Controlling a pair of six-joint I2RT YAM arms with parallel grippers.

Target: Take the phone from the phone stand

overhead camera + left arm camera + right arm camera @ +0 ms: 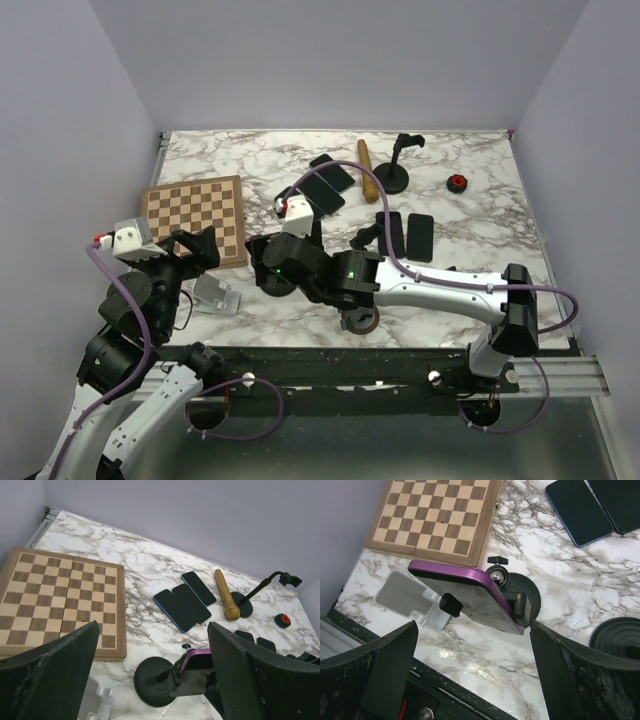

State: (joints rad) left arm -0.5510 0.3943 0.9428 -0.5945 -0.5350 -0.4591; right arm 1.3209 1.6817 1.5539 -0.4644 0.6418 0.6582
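A purple phone (470, 597) sits clamped, tilted, in a black phone stand with a round base (522, 592) near the table's front edge. My right gripper (472, 630) is open, its fingers spread on either side just short of the phone's lower edge, touching nothing. In the left wrist view the phone (200, 655) and the stand's base (155, 682) lie ahead of my open left gripper (152, 645), which is empty. From above, the right gripper (272, 262) hides the phone; only the base (280, 287) shows. The left gripper (200, 250) hovers to the left of it.
A silver stand (215, 295) lies left of the black stand. A chessboard (195, 215) sits at the back left. Several dark phones (330, 185) lie mid-table, beside a wooden pestle (368, 170), a second black stand (395, 170) and a small red object (457, 182).
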